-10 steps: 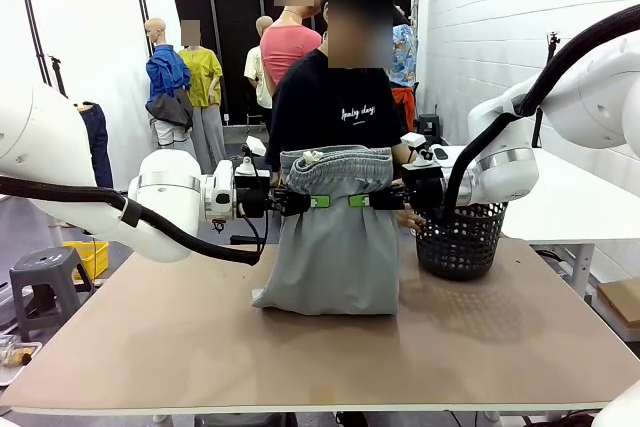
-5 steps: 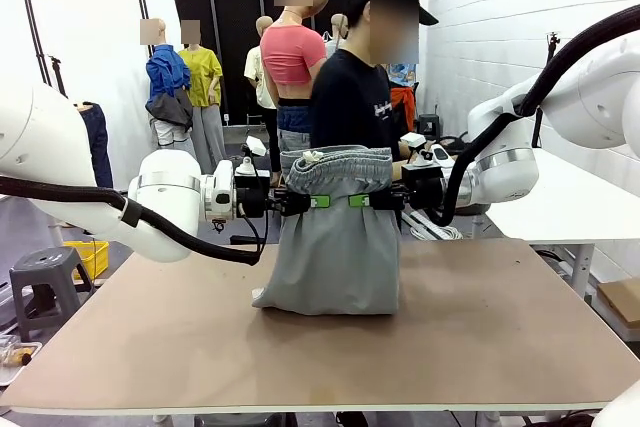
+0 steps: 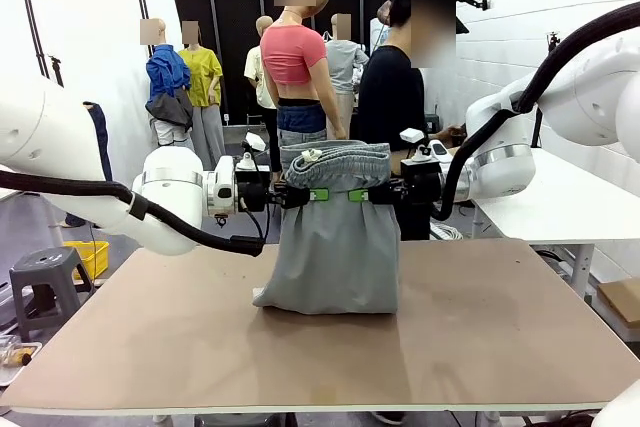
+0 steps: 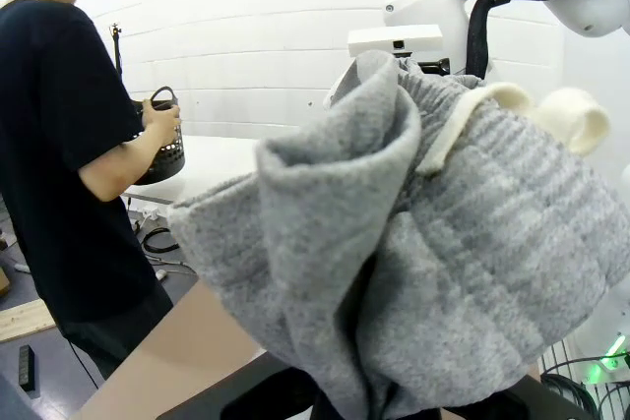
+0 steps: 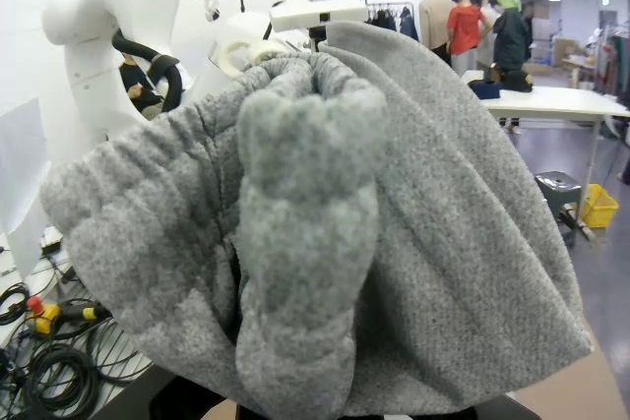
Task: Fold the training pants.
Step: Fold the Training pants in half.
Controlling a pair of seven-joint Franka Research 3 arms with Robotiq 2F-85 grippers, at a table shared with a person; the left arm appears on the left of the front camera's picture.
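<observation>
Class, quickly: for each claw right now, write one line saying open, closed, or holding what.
Left claw: closed on the grey pants, just below the waistband.
Right claw: closed on the same pants, opposite side.

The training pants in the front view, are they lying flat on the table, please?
No, the training pants hang upright between both grippers, only their lower end resting on the table.

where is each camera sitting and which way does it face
Front: between the arms, facing across the table; left end effector and right end effector pinch the training pants.
Left wrist: on the left arm, facing bunched pants, person's hand on a black basket.
Right wrist: on the right arm, facing bunched pants.
All share the pants.
</observation>
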